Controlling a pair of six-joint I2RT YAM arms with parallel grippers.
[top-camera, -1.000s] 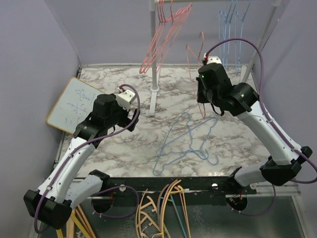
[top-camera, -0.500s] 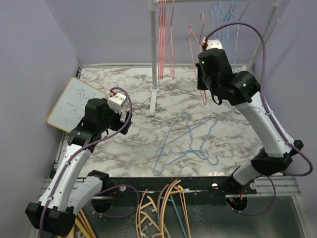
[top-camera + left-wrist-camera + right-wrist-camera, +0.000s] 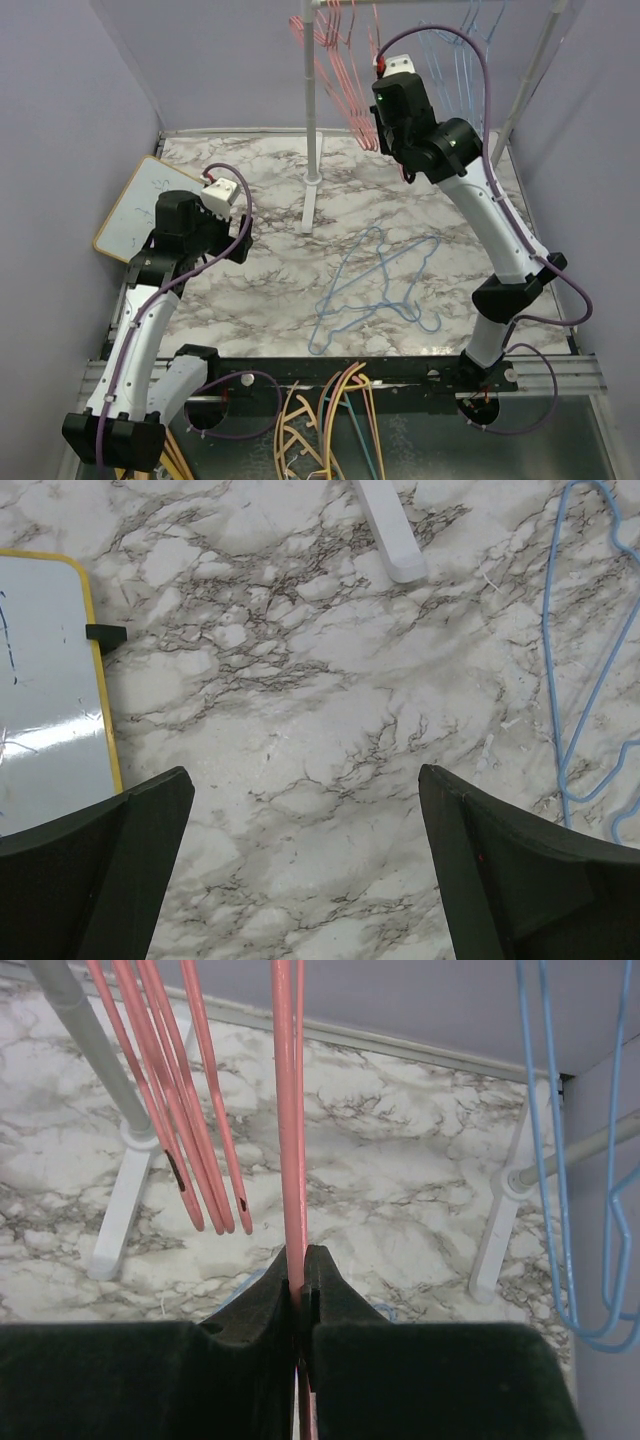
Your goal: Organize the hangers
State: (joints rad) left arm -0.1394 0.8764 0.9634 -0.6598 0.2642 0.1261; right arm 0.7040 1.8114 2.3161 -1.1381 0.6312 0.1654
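Pinches springy, light-looking pink wire hanger by its straight wire in closed right gripper, left gripper wide, empty.

Lifted the right tool higher and leftward — carried the pink hanger up beside the hung hangers, left those fanned out. Drew the left tool back and leftward — nearer the whiteboard.

Your right gripper, clamped on a pink hanger, has hung pink hangers crowding ten o'clock and blue hangers at two. Your left gripper, jaws wide, faces open marble table; whiteboard at nine, rack foot at one, loose blue hanger at three.
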